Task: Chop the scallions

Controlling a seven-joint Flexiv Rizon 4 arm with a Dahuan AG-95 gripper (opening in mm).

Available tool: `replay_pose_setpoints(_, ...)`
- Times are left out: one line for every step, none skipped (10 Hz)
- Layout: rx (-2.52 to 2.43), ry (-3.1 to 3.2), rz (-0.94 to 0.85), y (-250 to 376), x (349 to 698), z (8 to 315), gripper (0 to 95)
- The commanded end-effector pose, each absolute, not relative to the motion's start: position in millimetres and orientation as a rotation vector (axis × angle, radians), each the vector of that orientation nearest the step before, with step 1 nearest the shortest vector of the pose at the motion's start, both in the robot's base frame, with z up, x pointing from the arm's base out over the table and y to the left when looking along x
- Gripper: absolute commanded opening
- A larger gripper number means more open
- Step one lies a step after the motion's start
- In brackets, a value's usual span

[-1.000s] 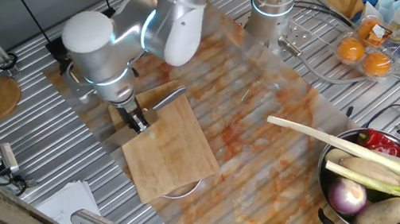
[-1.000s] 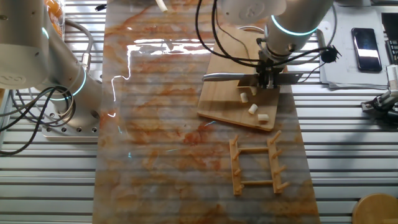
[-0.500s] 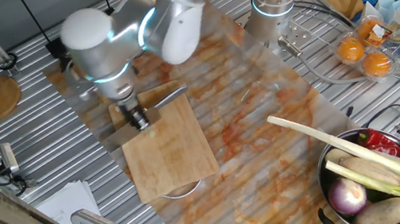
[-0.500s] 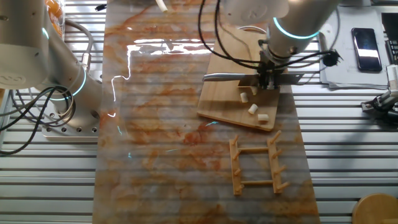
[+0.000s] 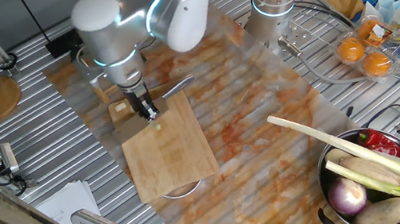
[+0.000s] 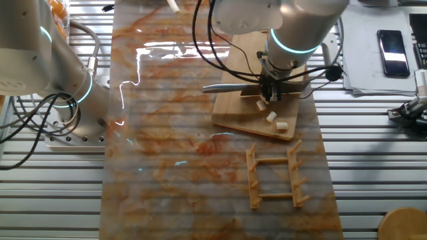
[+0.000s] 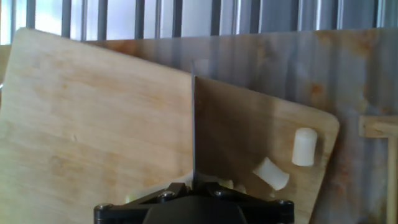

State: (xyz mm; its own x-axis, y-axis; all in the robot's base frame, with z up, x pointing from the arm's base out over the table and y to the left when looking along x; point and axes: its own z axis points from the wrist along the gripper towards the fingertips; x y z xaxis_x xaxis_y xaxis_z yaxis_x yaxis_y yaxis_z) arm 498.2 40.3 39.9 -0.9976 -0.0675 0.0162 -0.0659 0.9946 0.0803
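Right at the gripper (image 6: 269,93), jaws are clamped on a knife (image 7: 194,124), blade edge-down over the cutting board (image 7: 93,124). Cut scallions (image 7: 303,147) sit just beside it; striped table (image 7: 261,15) beyond.

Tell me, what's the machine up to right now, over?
Pincer shut on knife, blade edge-on over the cutting board. Scallions already in chunks, lying beside the blade. Nothing in the way on the board.

Gripper (image 7: 194,205) fingertips cut off below
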Motion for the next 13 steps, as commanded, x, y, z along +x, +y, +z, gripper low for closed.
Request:
replay_pose_setpoints(0.083,-3.129,-0.106,45.5,501.3,7.1,0.0)
replay_pose_setpoints(0.070,-3.129,-0.080,49.8,511.1,7.8,0.0)
replay_pose_setpoints(0.067,-3.132,-0.071,50.1,514.4,5.4,0.0)
replay_pose_setpoints(0.064,-3.136,-0.064,48.8,519.1,-0.5,0.0)
replay_pose_setpoints(0.067,-3.136,-0.066,46.8,521.8,-4.0,0.0)
replay_pose_setpoints(0.064,-3.135,-0.070,46.9,526.0,-4.2,0.0)
replay_pose_setpoints(0.066,-3.125,-0.068,47.2,532.3,2.9,0.0)
replay_pose_setpoints(0.051,-3.123,-0.084,49.0,541.3,13.1,0.0)
replay_pose_setpoints(0.041,-3.123,-0.087,51.4,545.2,16.5,0.0)
replay_pose_setpoints(0.044,-3.123,-0.068,53.2,547.4,16.7,0.0)
replay_pose_setpoints(0.058,-3.123,-0.072,50.0,543.8,13.6,0.0)
replay_pose_setpoints(0.081,-3.116,-0.068,46.8,537.4,13.9,0.0)
replay_pose_setpoints(0.091,-3.115,-0.084,44.8,530.7,15.8,0.0)
